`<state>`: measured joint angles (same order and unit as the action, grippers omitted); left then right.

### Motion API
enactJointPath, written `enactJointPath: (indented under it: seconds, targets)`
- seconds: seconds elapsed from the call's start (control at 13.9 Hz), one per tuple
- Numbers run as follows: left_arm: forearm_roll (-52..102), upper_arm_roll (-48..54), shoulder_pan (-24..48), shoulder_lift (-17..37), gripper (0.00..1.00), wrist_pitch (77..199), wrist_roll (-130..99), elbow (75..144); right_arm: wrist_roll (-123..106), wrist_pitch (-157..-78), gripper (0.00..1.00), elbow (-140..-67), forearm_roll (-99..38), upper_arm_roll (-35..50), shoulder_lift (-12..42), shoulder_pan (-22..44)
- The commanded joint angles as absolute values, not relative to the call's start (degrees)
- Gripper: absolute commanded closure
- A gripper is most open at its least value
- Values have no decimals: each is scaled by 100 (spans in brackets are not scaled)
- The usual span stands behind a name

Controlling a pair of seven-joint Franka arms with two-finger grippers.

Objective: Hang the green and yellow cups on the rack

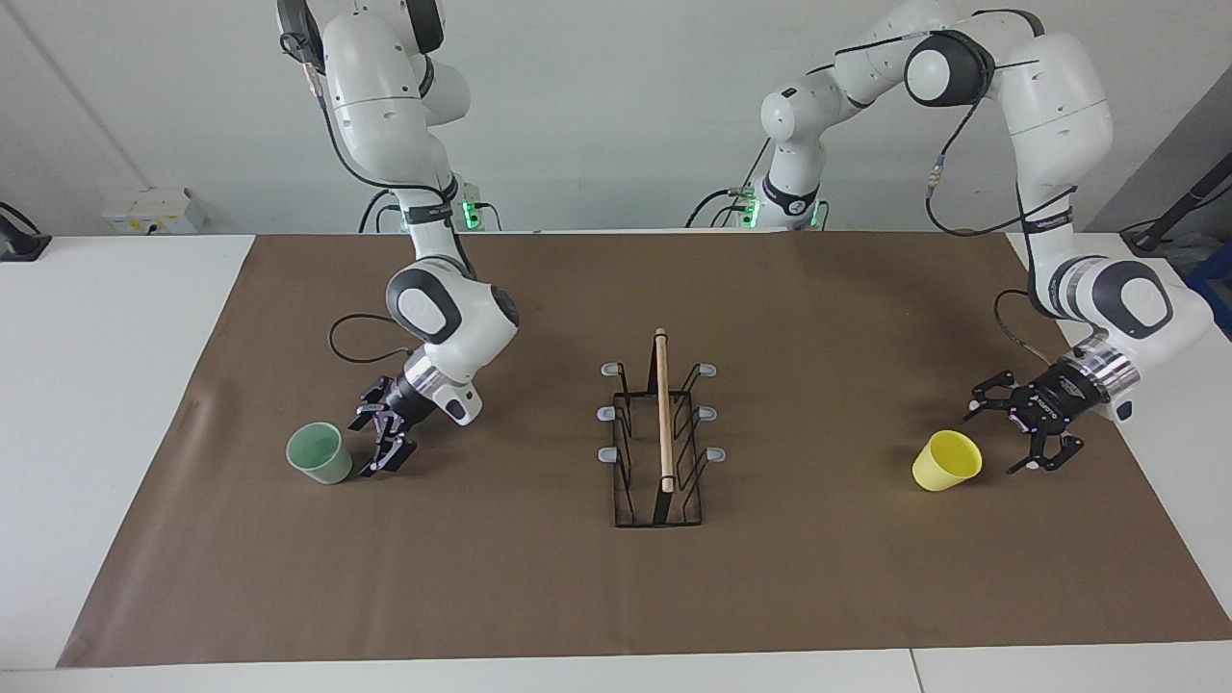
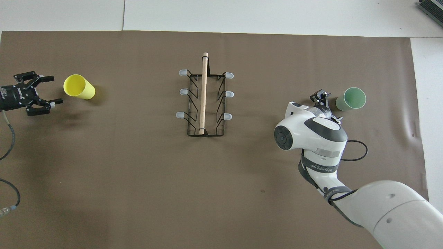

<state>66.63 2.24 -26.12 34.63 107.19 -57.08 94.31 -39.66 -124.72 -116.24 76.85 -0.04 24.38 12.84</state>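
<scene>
The pale green cup (image 1: 319, 453) stands mouth up on the brown mat toward the right arm's end; it also shows in the overhead view (image 2: 350, 99). My right gripper (image 1: 373, 447) (image 2: 327, 103) is low beside it, open, a small gap away. The yellow cup (image 1: 946, 460) (image 2: 79, 87) stands mouth up toward the left arm's end. My left gripper (image 1: 996, 441) (image 2: 55, 90) is open beside it, close to the mat, not touching. The black wire rack (image 1: 662, 438) (image 2: 204, 98) with its wooden rod stands mid-mat, its grey-tipped prongs bare.
The brown mat (image 1: 818, 577) covers most of the white table. A black cable (image 1: 351, 356) loops from the right arm's wrist. Small devices (image 1: 154, 212) lie on the white tabletop at the right arm's end, near the wall.
</scene>
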Motion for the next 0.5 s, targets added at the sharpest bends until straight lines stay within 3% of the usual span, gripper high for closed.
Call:
enactJointPath:
  seconds: [0.0,0.43]
  targets:
    - [7039,299,-2672,3384,0,10907,-5240,9790,-3683,-12603,0,-11760,8015,35,2338,1108]
    - [7848,448,-2760,3472,0,10907,-4290,10177,-3375,-12797,0,-11760,8393,35,2364,835]
